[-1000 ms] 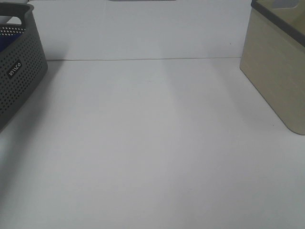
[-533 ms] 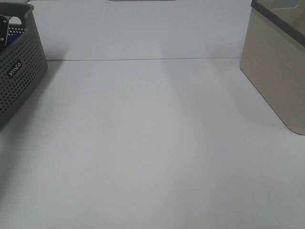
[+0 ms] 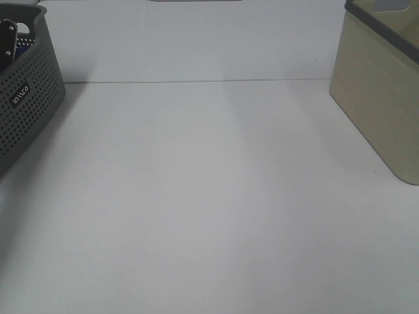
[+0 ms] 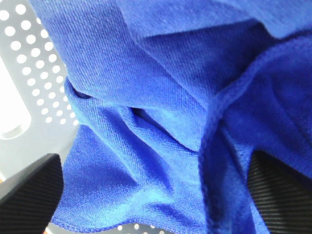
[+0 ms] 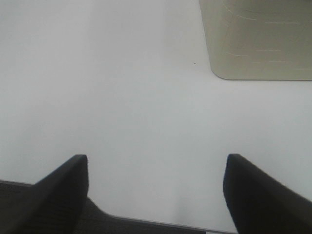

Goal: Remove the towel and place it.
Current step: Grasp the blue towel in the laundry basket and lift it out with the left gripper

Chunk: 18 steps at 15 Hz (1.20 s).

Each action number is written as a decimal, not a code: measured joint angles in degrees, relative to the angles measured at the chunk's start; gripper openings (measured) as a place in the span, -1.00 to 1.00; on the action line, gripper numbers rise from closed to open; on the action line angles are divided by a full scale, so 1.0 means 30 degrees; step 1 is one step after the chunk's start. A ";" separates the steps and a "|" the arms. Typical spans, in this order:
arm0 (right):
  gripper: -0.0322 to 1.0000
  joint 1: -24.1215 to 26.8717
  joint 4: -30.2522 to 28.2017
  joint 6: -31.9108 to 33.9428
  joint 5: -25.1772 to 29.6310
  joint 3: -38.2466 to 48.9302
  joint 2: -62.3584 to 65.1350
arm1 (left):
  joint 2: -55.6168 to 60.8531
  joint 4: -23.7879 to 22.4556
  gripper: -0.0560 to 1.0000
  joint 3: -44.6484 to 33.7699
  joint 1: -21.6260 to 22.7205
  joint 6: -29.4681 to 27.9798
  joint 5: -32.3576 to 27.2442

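The royal-blue towel (image 4: 161, 112) lies bunched inside the dark grey perforated basket (image 3: 29, 98) at the far left; only a sliver of blue (image 3: 23, 44) shows over the side rim, below the handle hole, in the high view. My left gripper (image 4: 156, 195) is down in that basket, open, with its two black fingers (image 4: 29, 195) wide apart and towel folds between them. A bit of it shows at the basket rim (image 3: 6, 39). My right gripper (image 5: 156, 165) is open and empty above the white table, out of the high view.
A beige basket (image 3: 380, 98) with a dark rim stands at the far right and also shows in the right wrist view (image 5: 258, 39). The white table (image 3: 209, 196) stretches between the two baskets. The grey basket's perforated wall (image 4: 29, 73) is close beside the left fingers.
A part of my left gripper has come into sight at the dark basket's rim in the high view and shifted slightly. The baskets have not moved.
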State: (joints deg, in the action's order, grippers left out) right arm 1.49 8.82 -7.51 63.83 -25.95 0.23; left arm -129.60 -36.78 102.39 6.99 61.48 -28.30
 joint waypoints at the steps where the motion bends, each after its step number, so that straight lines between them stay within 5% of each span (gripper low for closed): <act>1: 0.52 0.0000 0.0000 0.0000 0.0000 0.0000 0.0000 | -0.0038 -0.0019 0.93 0.0038 0.0000 0.0000 0.0000; 6: 0.52 0.0000 0.0000 0.0000 0.0000 0.0000 0.0000 | -0.0554 -0.0038 0.64 0.0057 0.0019 0.0000 -0.0153; 10: 0.52 0.0000 0.0019 0.0000 0.0000 0.0000 0.0000 | -0.0554 -0.0019 -0.81 0.0057 0.0019 0.0000 -0.0879; 18: 0.52 0.0000 0.0019 0.0000 0.0000 0.0000 0.0000 | 0.0286 0.0038 -0.89 0.0057 0.0019 -0.0554 -0.1891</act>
State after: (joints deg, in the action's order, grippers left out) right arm 1.49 8.88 -7.51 63.83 -25.95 0.23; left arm -128.74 -36.67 102.56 7.05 59.82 -33.98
